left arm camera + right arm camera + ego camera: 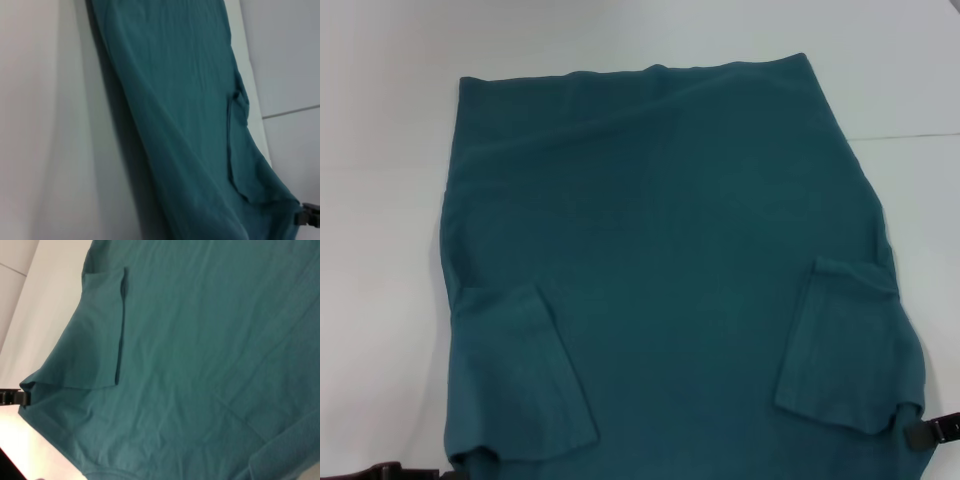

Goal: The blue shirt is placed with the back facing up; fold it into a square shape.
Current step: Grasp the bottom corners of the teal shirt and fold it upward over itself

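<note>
1. One shirt [670, 250] spread back-up on the white table [380, 250], both sleeves already folded inward, two flaps in all.
2. Right gripper [928, 432] pinching the near right shoulder corner, probably to lift for the next fold.
3. Left gripper [390, 470] at the near left corner, pinching it.

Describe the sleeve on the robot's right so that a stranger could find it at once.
A blue shirt covers most of the white table. The right sleeve is folded in over its near right part. A right gripper sits at its outer corner.
</note>
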You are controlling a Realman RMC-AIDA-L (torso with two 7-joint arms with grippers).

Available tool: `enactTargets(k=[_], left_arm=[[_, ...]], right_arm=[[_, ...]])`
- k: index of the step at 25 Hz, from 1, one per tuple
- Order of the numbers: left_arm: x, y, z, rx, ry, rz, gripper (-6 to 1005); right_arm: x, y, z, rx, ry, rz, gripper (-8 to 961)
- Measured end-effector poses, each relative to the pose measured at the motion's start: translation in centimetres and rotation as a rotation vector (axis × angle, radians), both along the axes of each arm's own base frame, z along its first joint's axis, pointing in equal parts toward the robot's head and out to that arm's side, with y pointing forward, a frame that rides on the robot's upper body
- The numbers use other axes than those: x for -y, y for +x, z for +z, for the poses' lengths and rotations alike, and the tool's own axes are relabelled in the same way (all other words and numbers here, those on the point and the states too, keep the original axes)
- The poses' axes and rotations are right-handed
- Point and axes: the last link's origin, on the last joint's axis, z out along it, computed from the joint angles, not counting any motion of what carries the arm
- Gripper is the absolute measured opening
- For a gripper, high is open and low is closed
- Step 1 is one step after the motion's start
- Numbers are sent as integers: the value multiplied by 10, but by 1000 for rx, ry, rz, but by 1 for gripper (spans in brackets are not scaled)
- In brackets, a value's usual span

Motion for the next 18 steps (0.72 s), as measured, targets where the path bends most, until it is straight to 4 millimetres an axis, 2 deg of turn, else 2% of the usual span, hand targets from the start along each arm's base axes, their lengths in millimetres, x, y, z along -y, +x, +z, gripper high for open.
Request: enactTargets(k=[3, 7, 13, 18], left_arm=[[1, 3, 3, 15, -1, -28, 35], [-5, 11, 11, 43, -7, -74, 36], [-32, 28, 22, 58, -31, -73, 36], [-66, 36, 33, 20, -1, 16, 36]], right_arm=[[-2, -2, 3, -11, 5, 9, 96], [-7, -7, 18, -44, 46, 35, 100], [-25, -16, 45, -83, 160, 61, 106], [-49, -24, 62, -77, 262, 55, 112]])
